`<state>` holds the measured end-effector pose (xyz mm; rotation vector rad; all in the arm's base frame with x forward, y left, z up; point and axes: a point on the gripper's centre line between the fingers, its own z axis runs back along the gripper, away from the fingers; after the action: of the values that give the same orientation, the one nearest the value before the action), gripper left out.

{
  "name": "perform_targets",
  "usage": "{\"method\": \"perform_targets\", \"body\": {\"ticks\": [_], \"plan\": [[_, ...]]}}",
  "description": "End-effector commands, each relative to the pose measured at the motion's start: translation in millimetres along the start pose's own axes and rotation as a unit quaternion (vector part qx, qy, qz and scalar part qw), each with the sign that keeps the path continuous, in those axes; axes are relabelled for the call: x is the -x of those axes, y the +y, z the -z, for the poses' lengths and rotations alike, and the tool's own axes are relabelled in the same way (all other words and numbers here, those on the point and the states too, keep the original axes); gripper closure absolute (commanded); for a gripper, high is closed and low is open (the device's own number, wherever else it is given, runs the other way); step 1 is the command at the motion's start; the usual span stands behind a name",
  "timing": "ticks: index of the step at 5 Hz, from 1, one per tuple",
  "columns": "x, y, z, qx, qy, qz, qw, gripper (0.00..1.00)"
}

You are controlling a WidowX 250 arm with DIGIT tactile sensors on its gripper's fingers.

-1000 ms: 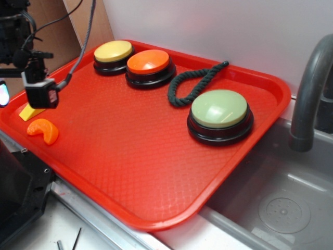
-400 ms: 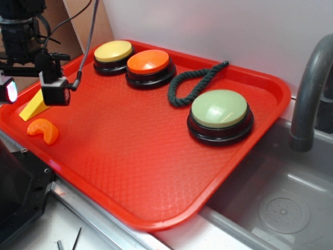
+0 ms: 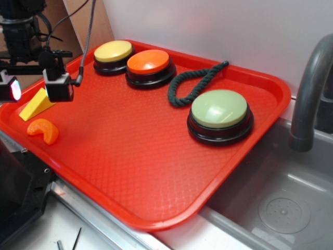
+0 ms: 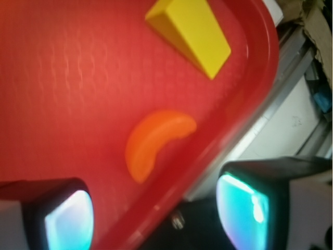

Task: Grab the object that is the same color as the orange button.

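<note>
A: Pincer state?

B: My pincer (image 3: 35, 89) is spread wide, nothing between the fingers (image 3: 59, 88). It hangs in the air above the tray's (image 3: 130, 156) 9 o'clock edge, over the yellow wedge (image 3: 34, 105).

A: Target?

B: The orange crescent (image 3: 43, 129) lies flat on the tray, close to the rim, at about 6 o'clock from my pincer. Not touching it. In the wrist view the orange crescent (image 4: 156, 141) sits mid-frame, the yellow wedge (image 4: 190, 34) at 12 o'clock from it, apart from it. One finger looks to hang past the tray rim.

A: Reference button?

B: The orange button (image 3: 150, 66) is at the tray's far side, between the yellow button (image 3: 113, 55) and the dark rope (image 3: 193, 83). The green button (image 3: 219, 115) is at 3 o'clock, near the sink (image 3: 281, 208).
</note>
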<state>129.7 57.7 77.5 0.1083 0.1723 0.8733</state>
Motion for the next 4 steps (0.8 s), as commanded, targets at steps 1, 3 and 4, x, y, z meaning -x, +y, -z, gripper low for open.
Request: {"method": "perform_targets", "body": {"ticks": [1, 3, 4], "plan": [[-3.9, -13.9, 20.8, 0.006, -0.034, -0.066, 0.997, 0.0], [9.2, -15.0, 44.6, 0.038, -0.036, -0.071, 0.996, 0.0], [11.1, -13.7, 50.9, 0.045, -0.038, -0.062, 0.996, 0.0]]}}
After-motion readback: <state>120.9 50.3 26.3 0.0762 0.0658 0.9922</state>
